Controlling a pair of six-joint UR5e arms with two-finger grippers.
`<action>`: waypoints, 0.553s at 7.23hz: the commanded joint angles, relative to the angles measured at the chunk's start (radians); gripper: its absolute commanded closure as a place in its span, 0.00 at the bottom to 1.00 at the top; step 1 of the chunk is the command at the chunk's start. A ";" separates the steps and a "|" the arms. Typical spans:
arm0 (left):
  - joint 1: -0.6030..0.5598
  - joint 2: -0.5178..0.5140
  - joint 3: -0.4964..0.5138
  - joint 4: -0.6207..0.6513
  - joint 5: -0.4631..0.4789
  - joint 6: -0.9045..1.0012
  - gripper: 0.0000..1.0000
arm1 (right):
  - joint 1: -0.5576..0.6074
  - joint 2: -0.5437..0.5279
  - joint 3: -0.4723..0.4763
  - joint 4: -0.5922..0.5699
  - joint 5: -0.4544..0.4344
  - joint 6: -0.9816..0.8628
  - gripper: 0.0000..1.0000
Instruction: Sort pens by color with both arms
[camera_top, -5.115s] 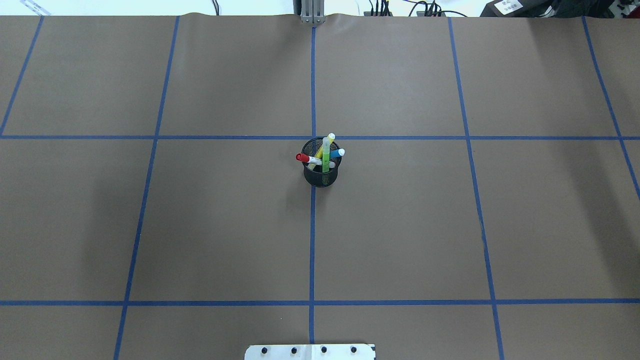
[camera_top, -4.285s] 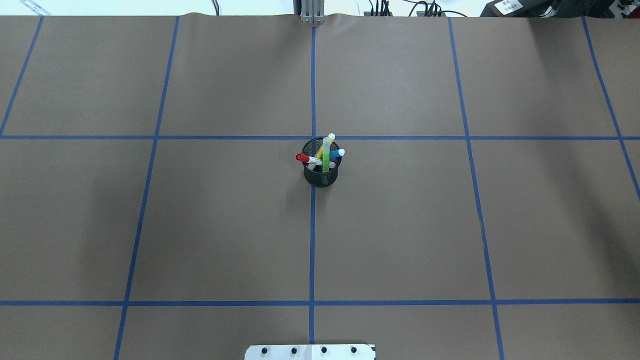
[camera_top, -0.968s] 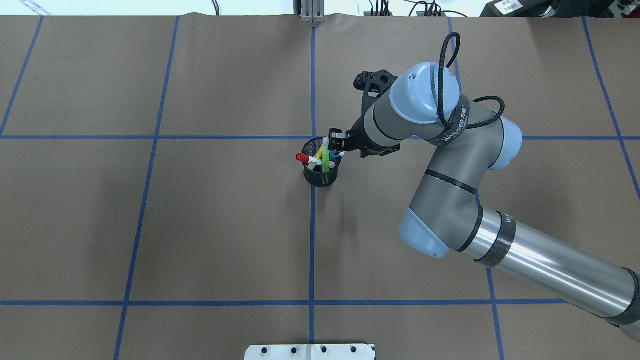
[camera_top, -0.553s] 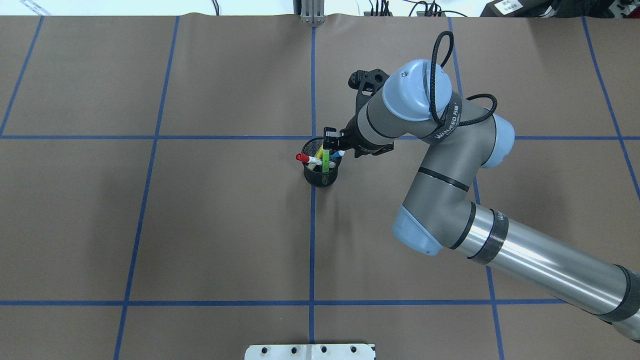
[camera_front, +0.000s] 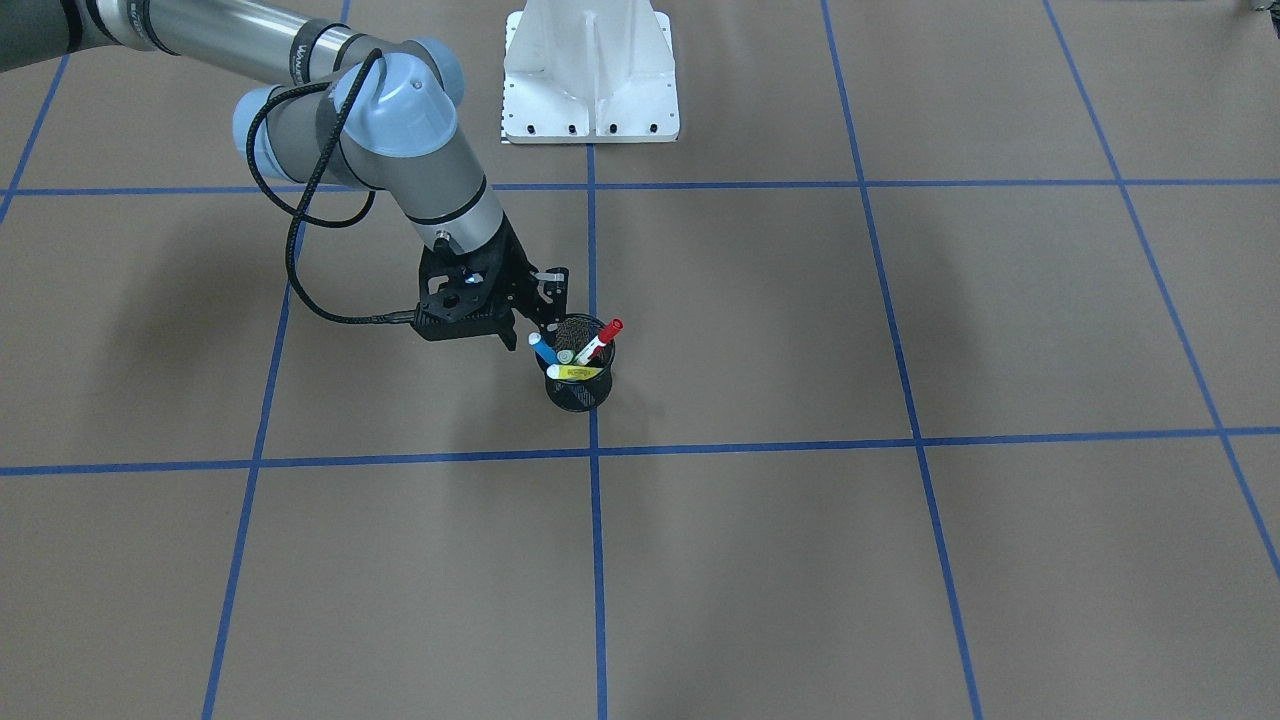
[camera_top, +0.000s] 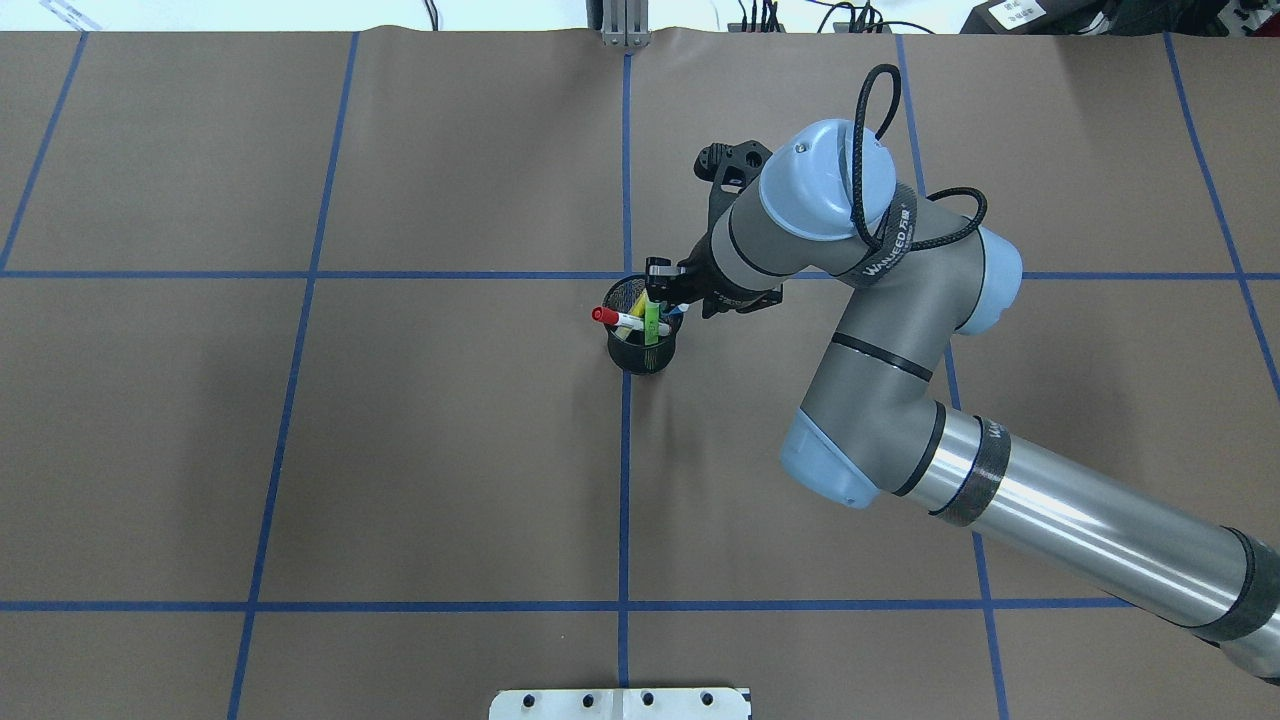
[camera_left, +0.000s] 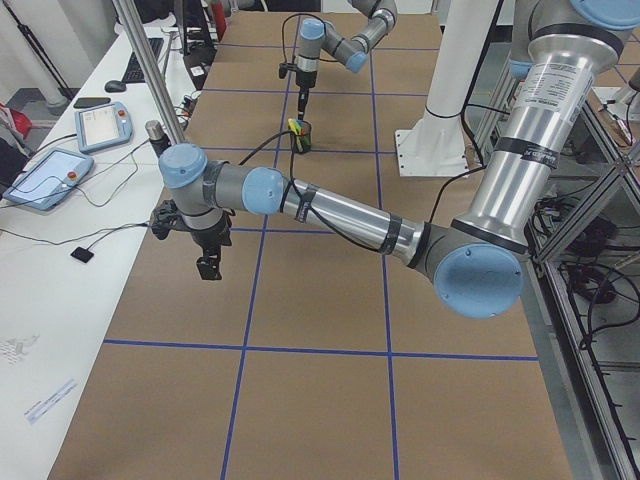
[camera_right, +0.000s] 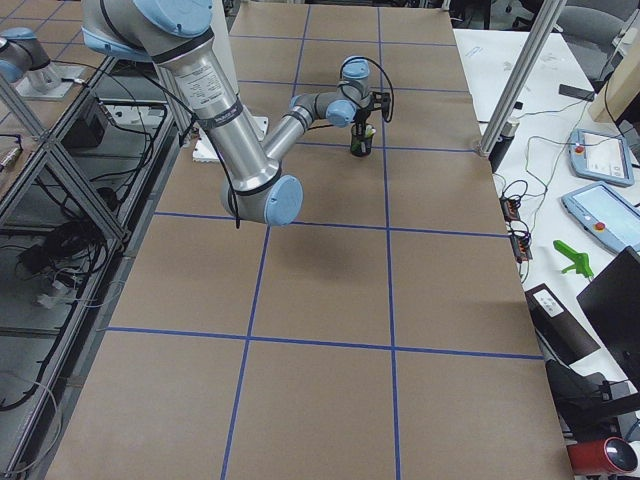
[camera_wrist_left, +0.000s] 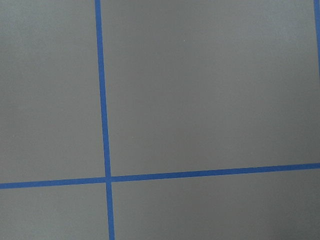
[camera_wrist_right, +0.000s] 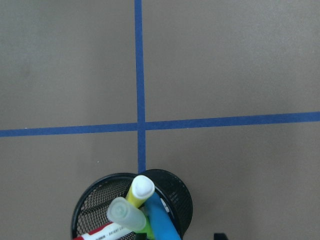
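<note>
A black mesh cup (camera_top: 640, 355) stands at the table's middle (camera_front: 580, 392) and holds all four pens. The red-capped white pen (camera_top: 620, 319) leans left. The lime green pen (camera_top: 652, 322) and the yellow pen (camera_wrist_right: 141, 188) stand together. The blue pen (camera_front: 542, 349) leans toward my right arm. My right gripper (camera_top: 668, 288) hangs just over the cup's far right rim (camera_front: 540, 312), jaws apart around the pen tops, holding nothing. My left gripper (camera_left: 208, 265) shows only in the exterior left view, high over bare paper far from the cup, and it is wide open.
Brown paper with blue tape grid lines (camera_top: 625, 480) covers the table. The white pedestal base (camera_front: 590, 80) stands at the robot's edge. A side bench with tablets (camera_left: 50, 175) runs along the far edge. The left wrist view shows only paper and a tape cross (camera_wrist_left: 106, 179).
The right arm has come in from the right since the first frames. In the last second its gripper has shifted slightly left over the cup. The pens have not moved.
</note>
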 joint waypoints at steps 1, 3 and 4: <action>0.000 0.000 0.000 0.000 0.001 0.000 0.00 | 0.000 0.000 0.000 0.000 0.005 0.004 0.54; 0.000 0.000 0.000 0.000 0.001 0.000 0.00 | 0.000 0.005 0.000 0.000 0.012 0.020 0.55; 0.000 0.000 -0.002 0.000 0.001 0.000 0.00 | 0.002 0.011 0.000 0.000 0.012 0.020 0.55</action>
